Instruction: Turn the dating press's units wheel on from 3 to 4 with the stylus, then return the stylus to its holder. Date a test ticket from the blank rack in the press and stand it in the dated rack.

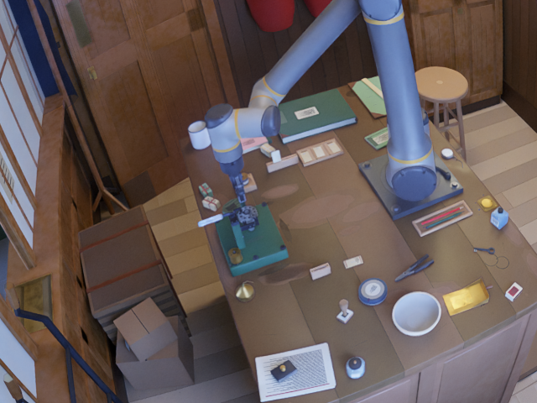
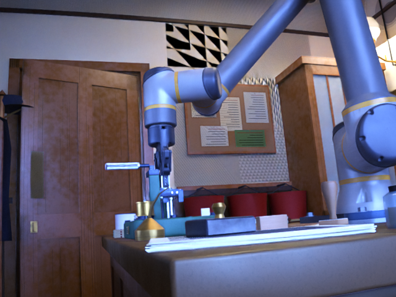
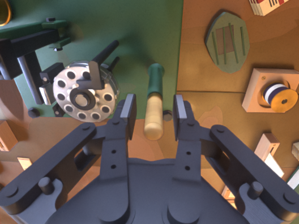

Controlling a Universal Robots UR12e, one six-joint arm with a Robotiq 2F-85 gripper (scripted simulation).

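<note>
The stylus (image 3: 153, 109), with its cream handle uppermost, stands in its green holder at the far edge of the dating press's green base (image 1: 253, 240). My gripper (image 3: 153, 113) hangs straight above the stylus with its fingers open on either side of the handle, holding nothing. The press's wheel (image 3: 82, 94), a silver disc ringed with dark holes, sits just to the left of the stylus in the wrist camera. The press lever (image 1: 211, 220) sticks out to the left. A ticket rack (image 1: 320, 270) and a loose ticket (image 1: 353, 261) lie in front of the press.
Behind the press stand a white mug (image 1: 199, 134), a green ledger (image 1: 315, 114) and another rack (image 1: 282, 162). A tape spool block (image 3: 271, 92) and small parcels (image 1: 208, 197) lie close by. The table's left edge runs beside the press base. A brass bell (image 1: 244, 291) sits in front.
</note>
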